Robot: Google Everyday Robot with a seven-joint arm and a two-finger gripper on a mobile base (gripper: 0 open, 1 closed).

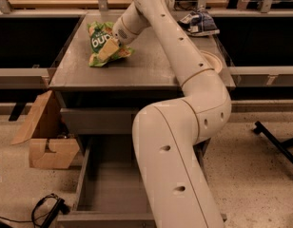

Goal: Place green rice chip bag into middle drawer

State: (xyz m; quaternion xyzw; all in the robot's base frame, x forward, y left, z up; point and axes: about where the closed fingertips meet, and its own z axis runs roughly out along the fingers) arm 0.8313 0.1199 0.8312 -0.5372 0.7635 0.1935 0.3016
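Green rice chip bag (100, 41) crumpled on the worktop (151, 68), toward its 10 o'clock corner. Claw (111, 49) against the bag's 4 o'clock side; whether clamped on it, cannot tell. Middle drawer (108, 186) open below, at 6 o'clock, well apart.

Pale plastic end effector (110, 50) on glossy foil green rice chip bag (100, 38), matt cardboard box (47, 148)

You've got a blue-and-white snack bag (199, 23) back right on the countertop (151, 68), well apart from the gripper (111, 49) at back left. Open cardboard box (44, 139) on the floor to the left, black cable (46, 209) near it.
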